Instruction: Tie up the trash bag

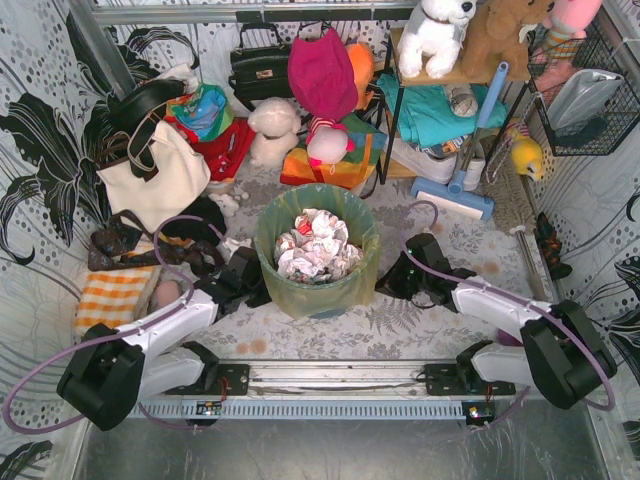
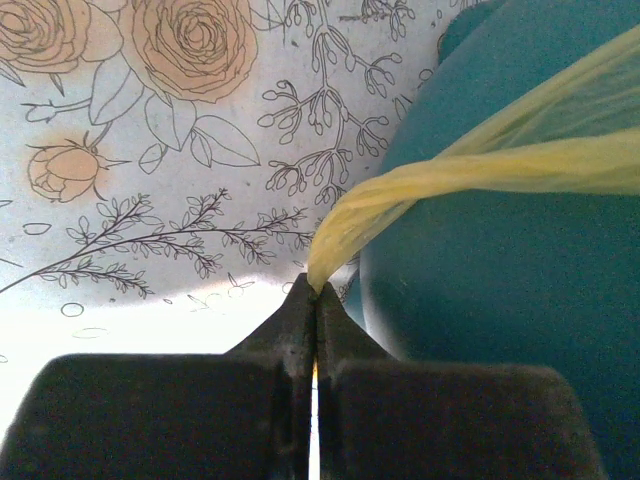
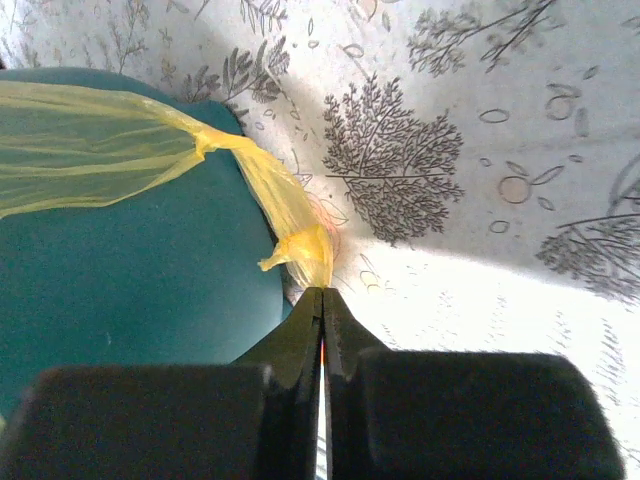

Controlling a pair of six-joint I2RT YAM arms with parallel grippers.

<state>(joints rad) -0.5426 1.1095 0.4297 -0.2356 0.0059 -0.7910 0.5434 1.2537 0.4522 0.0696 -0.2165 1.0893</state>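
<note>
At the middle of the table (image 1: 395,328), the trash bag (image 1: 300,292) sits inside a teal bucket (image 2: 500,320), its yellow-green rim folded down over the outside and crumpled paper (image 1: 318,246) heaped close to the mouth. On the bucket's left, the left end effector (image 2: 315,290) is clenched on a twisted strand of the bag's rim that runs taut from the bucket wall into its fingertips. On the opposite side, the right end effector (image 3: 322,292) is likewise clamped on a bunched tail of the plastic just off the bucket wall. So the two grips look made, one on each side, and that seems to be all that is done: no tail has been lifted over the mouth, nothing is crossed and no knot joins the two sides. What is left, by my reading, is drawing both tails up off the rim, bringing them together above the paper, then crossing and tying them. Room is best straight above the bucket and on the bare strip between it and the arm bases. Behind, a cream tote bag (image 1: 155,180) and plush toys (image 1: 272,130) crowd close, a checked cloth (image 1: 112,297) lies beside the left arm, and a blue sweeper (image 1: 455,192) lies past the right.
</note>
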